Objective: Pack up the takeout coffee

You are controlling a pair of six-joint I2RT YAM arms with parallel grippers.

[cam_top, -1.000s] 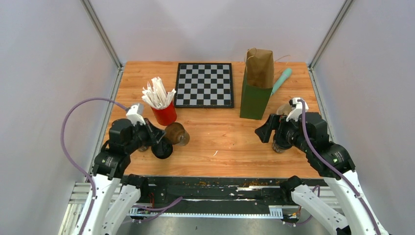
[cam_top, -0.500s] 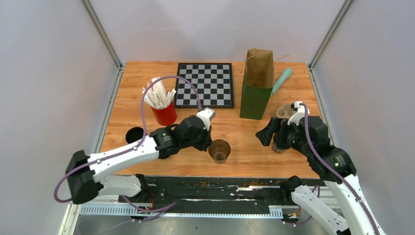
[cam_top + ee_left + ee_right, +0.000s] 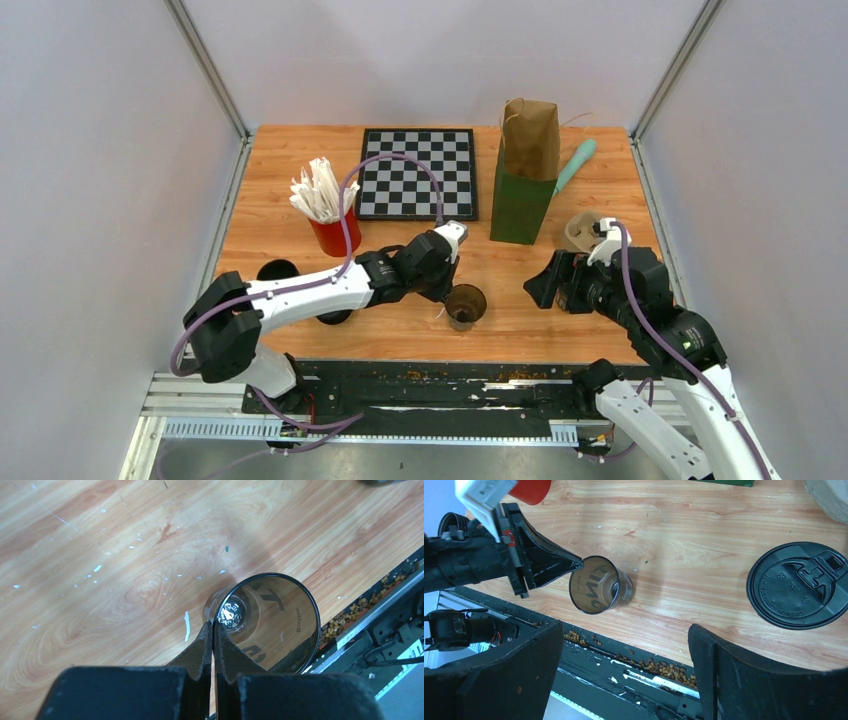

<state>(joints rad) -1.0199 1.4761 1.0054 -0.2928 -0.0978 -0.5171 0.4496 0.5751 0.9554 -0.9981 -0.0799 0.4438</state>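
Left gripper (image 3: 214,636) has its jaws together, pinched on the rim of the cup (image 3: 265,622), one finger inside the wall and one outside. The cup is open-topped, no lid on, and looks empty. It sits front-centre on the table (image 3: 400,250), near the front edge and tilted. Can't tell if its base touches the wood.

Right gripper (image 3: 552,285) hangs well above the table at mid-right with jaws wide apart, holding nothing. A lid (image 3: 799,585) lies flat on the table just below it, well apart from the cup. A second lid (image 3: 278,270) lies at far left. Another dark disc (image 3: 335,318) shows partly under the left arm, probably a lid, not sure.

The bag (image 3: 532,140) stands upright at back right, green on the outside. Its inside is not visible. A tan tray (image 3: 582,230) sits beside the right arm. The straws cup (image 3: 335,235) and chessboard (image 3: 418,173) are away from the action.

Progress: early. No cup visibly packed, and the cup in hand is unlidded and well short of the bag. Left to do, as I judge it: bring cup and lid together, press the lid on, carry to the bag, lower in upright. Only one cup shows.
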